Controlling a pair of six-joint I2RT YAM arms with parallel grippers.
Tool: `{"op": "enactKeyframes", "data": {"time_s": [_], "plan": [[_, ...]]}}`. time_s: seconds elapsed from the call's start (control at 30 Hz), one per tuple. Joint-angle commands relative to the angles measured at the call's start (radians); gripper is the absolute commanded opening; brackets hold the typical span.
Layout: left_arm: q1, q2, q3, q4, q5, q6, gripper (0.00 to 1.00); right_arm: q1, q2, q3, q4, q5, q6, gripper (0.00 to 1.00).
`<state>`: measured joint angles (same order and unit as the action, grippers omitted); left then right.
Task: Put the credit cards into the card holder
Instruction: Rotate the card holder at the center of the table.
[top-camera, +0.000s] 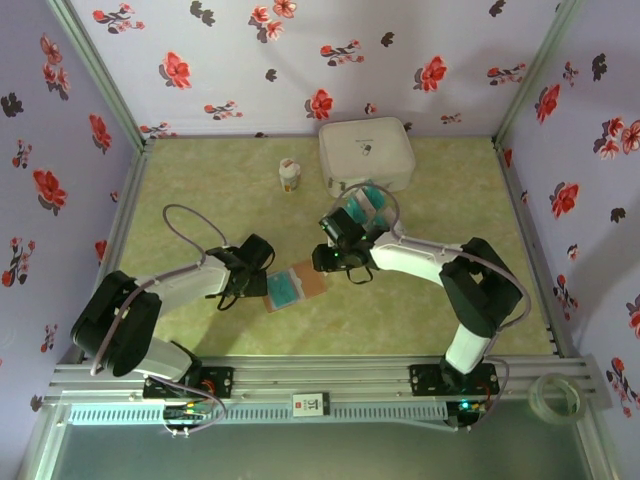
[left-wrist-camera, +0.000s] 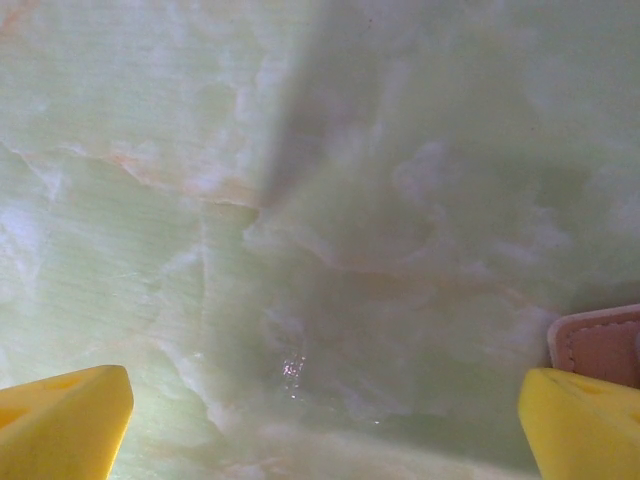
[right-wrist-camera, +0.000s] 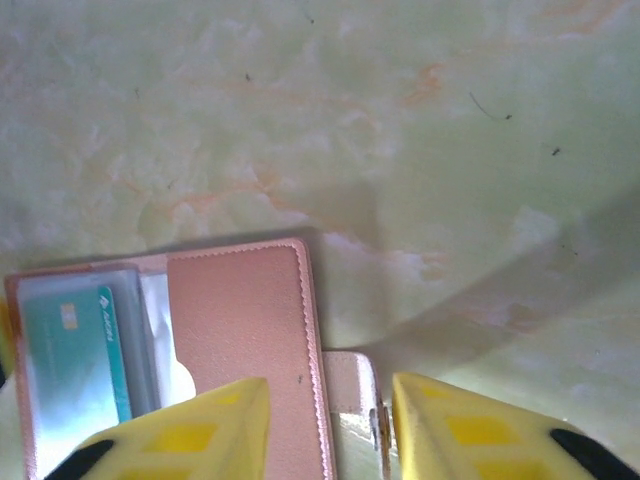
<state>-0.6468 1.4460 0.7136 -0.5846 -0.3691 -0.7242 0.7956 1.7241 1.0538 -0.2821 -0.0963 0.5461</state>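
The right claw (right-wrist-camera: 328, 392) is partly open. Its two yellow fingers (right-wrist-camera: 190, 432) stand apart, and the right-hand edge of the card holder (right-wrist-camera: 240, 320) and a small clasp tab (right-wrist-camera: 352, 395) show in the gap. Neither finger can be seen pressing on them, so it has hold of nothing I can make out. From above, this claw (top-camera: 335, 260) points down at the holder's right end. Its white forearm runs back to the right, to a bent elbow, then down to its base at the near rail.

The left claw (left-wrist-camera: 320, 430) is spread wide and empty, low over the bare table (left-wrist-camera: 300, 200). Its right finger (left-wrist-camera: 585, 420) is just beside one corner of the holder. Seen from above, the left claw (top-camera: 256, 276) sits at the holder's left end, with the arm folded out to the left and reaching in rightward.

The card holder lies open and flat between the two claws, near the middle of the table. Its long axis runs across the table, with the right end tilted a little away from the arm bases. The pocket half is on the left and the brown flap on the right.

One of the credit cards (right-wrist-camera: 70, 360) sits in the clear pocket. The wrist view shows it upright, its lower part cut off by the frame edge and a finger. The rest of the credit cards (top-camera: 365, 203) lie in a loose pile farther back, just in front of a white case (top-camera: 367, 155). The right wrist and its cable partly hide them, so their number cannot be told. A small bottle (top-camera: 290, 177) stands left of the case.
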Motion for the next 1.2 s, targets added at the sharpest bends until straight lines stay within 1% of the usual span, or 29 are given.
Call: {"op": "enactKeyframes", "data": {"time_s": [0.0,0.1,0.17,0.33,0.5,0.67,0.77,0.87,0.9,0.93,0.97,1.0,1.07,1.17], "plan": [[0.008,-0.021,0.018,-0.023,-0.005,0.02,1.0,-0.003,0.017,-0.023,0.004,0.012,-0.007,0.25],[0.009,-0.024,0.023,-0.024,-0.004,0.022,1.0,-0.011,0.005,-0.044,0.008,0.013,-0.006,0.09],[0.009,-0.028,0.024,-0.027,-0.004,0.024,1.0,-0.016,-0.013,-0.062,0.01,0.018,-0.005,0.0],[0.009,-0.05,0.028,-0.02,0.006,0.039,1.0,-0.031,-0.086,-0.123,0.011,0.04,0.008,0.0],[0.008,-0.118,0.013,0.043,0.06,0.074,1.0,-0.032,-0.153,-0.197,0.025,0.063,0.034,0.0],[0.01,-0.181,0.002,0.125,0.171,0.111,1.0,-0.033,-0.172,-0.24,0.055,0.073,0.058,0.0],[0.009,-0.21,-0.009,0.182,0.259,0.117,1.0,-0.034,-0.162,-0.234,0.056,0.082,0.057,0.0],[0.01,-0.241,-0.034,0.24,0.321,0.112,1.0,-0.038,-0.159,-0.224,0.052,0.083,0.06,0.0],[0.01,-0.25,-0.045,0.26,0.336,0.106,1.0,-0.039,-0.16,-0.224,0.051,0.083,0.06,0.05],[0.01,-0.259,-0.056,0.273,0.346,0.101,1.0,-0.039,-0.162,-0.225,0.052,0.083,0.061,0.12],[0.01,-0.27,-0.07,0.289,0.355,0.094,1.0,-0.038,-0.171,-0.225,0.048,0.084,0.063,0.22],[0.01,-0.28,-0.086,0.304,0.357,0.085,1.0,-0.038,-0.181,-0.228,0.046,0.085,0.066,0.28],[0.01,-0.3,-0.119,0.338,0.361,0.07,1.0,-0.039,-0.209,-0.237,0.04,0.09,0.069,0.34],[0.01,-0.321,-0.17,0.402,0.393,0.036,1.0,-0.038,-0.269,-0.251,0.033,0.093,0.078,0.36]]}}
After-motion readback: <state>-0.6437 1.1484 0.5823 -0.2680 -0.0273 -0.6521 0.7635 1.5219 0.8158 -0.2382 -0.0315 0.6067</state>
